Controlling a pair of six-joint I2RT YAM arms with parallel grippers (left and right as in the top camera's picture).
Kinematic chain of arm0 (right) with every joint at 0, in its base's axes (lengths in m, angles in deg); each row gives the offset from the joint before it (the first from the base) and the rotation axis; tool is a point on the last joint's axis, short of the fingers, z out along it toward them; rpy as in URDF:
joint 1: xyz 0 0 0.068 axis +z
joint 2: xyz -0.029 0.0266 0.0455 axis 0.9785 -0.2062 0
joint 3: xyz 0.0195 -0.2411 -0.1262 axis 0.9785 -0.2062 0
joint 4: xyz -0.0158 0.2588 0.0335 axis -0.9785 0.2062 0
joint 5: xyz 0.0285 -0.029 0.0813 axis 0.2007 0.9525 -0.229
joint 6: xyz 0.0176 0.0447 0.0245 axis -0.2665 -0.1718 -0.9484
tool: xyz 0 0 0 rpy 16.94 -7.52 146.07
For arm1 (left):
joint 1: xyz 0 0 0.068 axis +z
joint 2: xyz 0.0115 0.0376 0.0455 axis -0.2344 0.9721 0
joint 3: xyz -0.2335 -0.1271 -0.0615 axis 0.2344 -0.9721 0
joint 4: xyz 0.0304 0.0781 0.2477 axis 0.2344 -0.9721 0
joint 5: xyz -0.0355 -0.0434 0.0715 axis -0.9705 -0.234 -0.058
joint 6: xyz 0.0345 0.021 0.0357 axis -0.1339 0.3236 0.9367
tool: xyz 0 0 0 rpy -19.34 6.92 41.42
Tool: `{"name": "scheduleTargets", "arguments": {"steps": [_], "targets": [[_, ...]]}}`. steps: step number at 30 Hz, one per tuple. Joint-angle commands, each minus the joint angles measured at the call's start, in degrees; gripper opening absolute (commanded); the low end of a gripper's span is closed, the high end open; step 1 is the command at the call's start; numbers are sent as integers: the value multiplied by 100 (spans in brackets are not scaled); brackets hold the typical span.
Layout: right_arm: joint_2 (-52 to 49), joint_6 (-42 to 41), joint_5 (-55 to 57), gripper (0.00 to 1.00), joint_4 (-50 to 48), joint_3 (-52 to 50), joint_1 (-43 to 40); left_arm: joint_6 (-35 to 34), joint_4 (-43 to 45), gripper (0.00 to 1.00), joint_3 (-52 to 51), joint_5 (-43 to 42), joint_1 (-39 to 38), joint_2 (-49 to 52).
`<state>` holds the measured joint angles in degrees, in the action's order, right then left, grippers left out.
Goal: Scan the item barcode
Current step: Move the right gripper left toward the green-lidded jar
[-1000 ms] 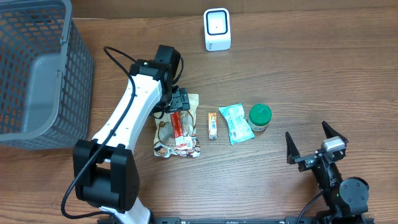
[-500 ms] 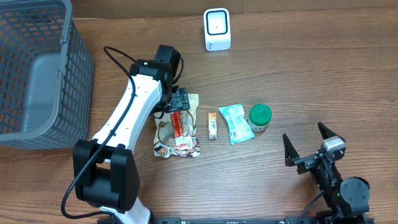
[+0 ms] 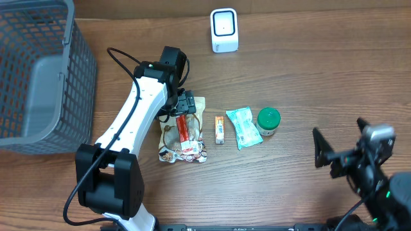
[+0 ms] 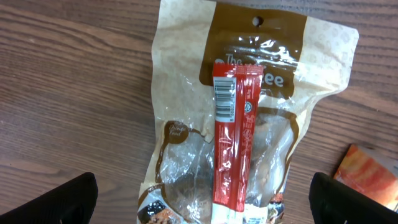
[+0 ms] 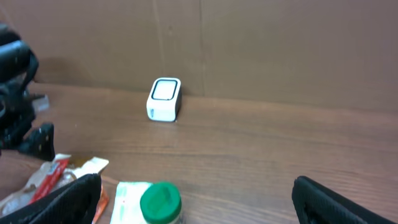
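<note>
The left gripper (image 4: 202, 200), jaws spread wide, is hovering over the red stick packet (image 4: 235, 143) lying well short of the white scanner (image 3: 224, 30); still reaching, I'd say; next it's needing to descend and pinch.

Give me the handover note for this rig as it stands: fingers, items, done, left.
Left gripper: fingers open, empty, over the red stick pack lying barcode up on the brown pouch.
Right gripper: fingers open, empty, right of the green-lidded jar.
Scanner at the far side of the table; orange packet and teal packet between pouch and jar.
Done: nothing grasped or scanned.
Left: pick an item, show its barcode to the scanner.
</note>
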<state>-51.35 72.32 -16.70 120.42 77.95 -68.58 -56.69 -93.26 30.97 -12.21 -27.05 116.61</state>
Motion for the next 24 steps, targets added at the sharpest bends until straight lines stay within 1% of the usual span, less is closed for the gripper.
{"name": "scheduleTargets", "arguments": {"steps": [1, 4, 8, 11, 12, 14, 15, 17, 21, 24], "targets": [[-1239, -7, 122, 100, 743, 1519, 11, -83, -11, 100, 85, 72, 2, -61], [-2428, -114, 98, 100, 1718, 2942, 11, -83, -9, 100, 85, 72, 2, -61], [-3998, -472, 85, 100, 3069, 4723, 11, -83, -9, 100, 85, 72, 2, -61], [-4959, -695, -114, 100, 3646, 5591, 11, -83, -9, 100, 85, 72, 2, -61], [-5228, -754, -286, 100, 3674, 5737, 11, -83, -9, 100, 85, 72, 2, -61], [-5713, -949, -977, 100, 3685, 5816, 11, -83, -11, 100, 85, 72, 2, -61], [-5974, -944, -1399, 100, 3744, 5807, 11, -83, -9, 100, 85, 72, 2, -61], [-6509, -944, -1832, 100, 3781, 5805, 11, -83, -9, 100, 85, 72, 2, -61], [-7193, -955, -1832, 100, 3877, 5805, 11, -83, -11, 100, 85, 72, 2, -61], [-7536, -1226, -1827, 100, 4057, 5805, 11, -83, -9, 100, 85, 72, 2, -61]]}}
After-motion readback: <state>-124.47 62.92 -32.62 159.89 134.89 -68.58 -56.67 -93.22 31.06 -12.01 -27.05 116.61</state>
